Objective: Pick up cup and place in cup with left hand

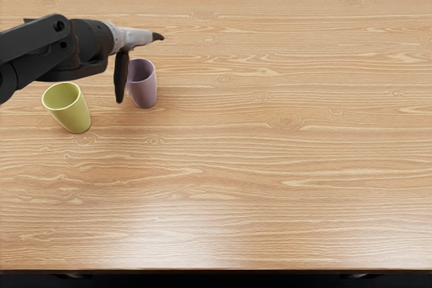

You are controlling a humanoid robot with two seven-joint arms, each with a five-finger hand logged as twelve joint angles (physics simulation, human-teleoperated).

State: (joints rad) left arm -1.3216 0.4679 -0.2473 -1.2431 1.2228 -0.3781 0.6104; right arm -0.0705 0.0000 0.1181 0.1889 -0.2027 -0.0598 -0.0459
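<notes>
Left hand (131,37) is hovering over the far left part of the worktop (270,166) in the head view, its arm (34,48) coming in from the left edge. Its fingers (157,36) are stretching out to the right while one dark digit is pointing down — the hand is showing itself open and is grasping nothing. That downward digit is hanging just beside the purple cup (143,92), at its left side; whether it is touching the wall, the picture is not making clear. The purple cup is standing upright, mouth up, and the green cup (73,112) is standing upright too, to its left and a little nearer the front edge, the two staying apart.

Both cups are looking light, smooth and fairly stiff, likely plastic or glazed ware, so a hard squeeze could be making one slip or tip. They are narrowing toward the base, which should be helping one nest inside the other. For the purple cup, which the hand seems to be going for, the best hold is probably lying around the upper wall, just below the rim — thumb on one side, fingers on the other, leaving the lower part free for entering the green cup.
</notes>
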